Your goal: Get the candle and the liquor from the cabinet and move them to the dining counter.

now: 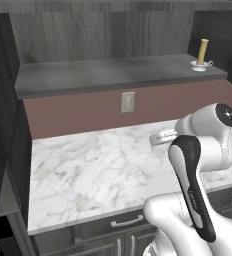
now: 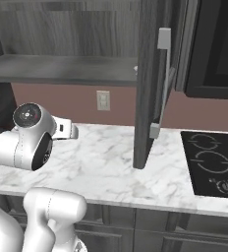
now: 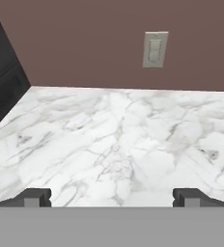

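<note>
In the left base view, the open cabinet [image 1: 113, 75] fills the upper half of the frame, its dark grey shelf running from upper left to upper right. The candle [image 1: 202, 54] stands upright on its small round base at the far right end of that shelf, in the upper right of the frame. Below the shelf a maroon wall carries a pale outlet [image 1: 128, 101] at the centre, and under that lies a marble counter [image 1: 88, 175]. The white arm [image 1: 198, 165] rises from the lower right, bent over the counter's right part.

In the right base view, the arm sits at the lower left, the shelf crosses the upper left, and the cabinet door [image 2: 150, 83] stands open at the centre with its silver bar handle [image 2: 162, 83]. A black cooktop [image 2: 212, 162] lies at the right edge.

In the hand view, the gripper [image 3: 112, 197] has its fingertips [image 3: 34, 197] wide apart at the bottom, holding nothing, above bare marble, with the outlet at upper centre.
</note>
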